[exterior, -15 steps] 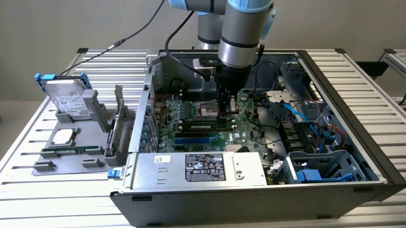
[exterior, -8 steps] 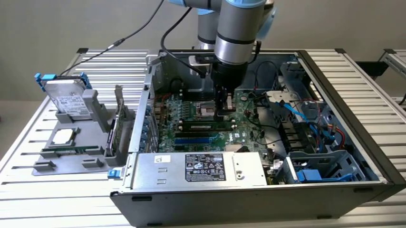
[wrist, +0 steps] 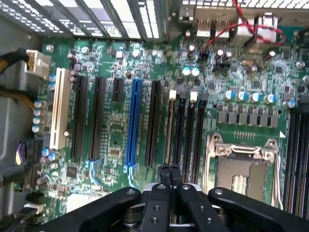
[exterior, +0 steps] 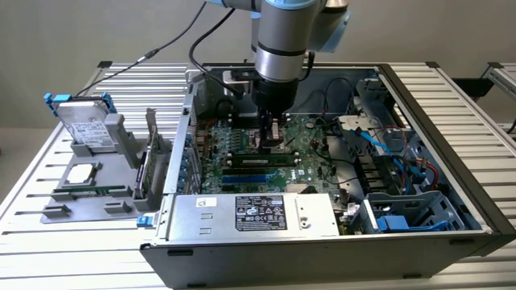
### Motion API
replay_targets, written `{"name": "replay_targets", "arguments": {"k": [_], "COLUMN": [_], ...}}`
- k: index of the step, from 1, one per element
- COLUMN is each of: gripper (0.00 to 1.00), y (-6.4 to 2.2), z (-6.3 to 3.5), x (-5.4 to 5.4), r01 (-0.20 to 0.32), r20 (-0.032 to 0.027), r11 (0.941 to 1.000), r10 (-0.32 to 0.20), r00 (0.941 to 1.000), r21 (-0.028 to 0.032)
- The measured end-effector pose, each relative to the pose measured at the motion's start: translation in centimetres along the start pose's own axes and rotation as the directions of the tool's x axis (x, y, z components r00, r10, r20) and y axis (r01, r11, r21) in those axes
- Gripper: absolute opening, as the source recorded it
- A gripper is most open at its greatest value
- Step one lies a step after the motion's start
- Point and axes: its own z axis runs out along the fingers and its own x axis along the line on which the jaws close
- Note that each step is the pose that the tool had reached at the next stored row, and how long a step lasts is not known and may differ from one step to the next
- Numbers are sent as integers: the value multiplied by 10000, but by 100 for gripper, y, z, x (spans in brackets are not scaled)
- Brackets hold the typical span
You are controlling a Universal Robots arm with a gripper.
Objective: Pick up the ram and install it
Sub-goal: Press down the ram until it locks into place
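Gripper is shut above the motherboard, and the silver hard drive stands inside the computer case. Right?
Not quite: the hard drive stands in the gray rack outside the case, as the exterior view shows. The gripper is shut above the motherboard.

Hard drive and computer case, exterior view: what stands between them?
An upright dark expansion card, in the grey holder between hard drive and case; the exterior view shows it.

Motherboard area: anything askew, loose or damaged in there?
Nothing stands out. The long green ram stick lies level in its memory slot on the green motherboard, and the black end effector hangs shut over the slots. No debris or damage visible.
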Motion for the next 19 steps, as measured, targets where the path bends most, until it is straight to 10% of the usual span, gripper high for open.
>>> {"name": "replay_targets", "arguments": {"k": [19], "gripper": [10], "y": [101], "z": [101], "x": [-16], "r01": [-4], "r20": [1], "r11": [10000], "r10": [4], "r00": [10000], "r21": [42]}}
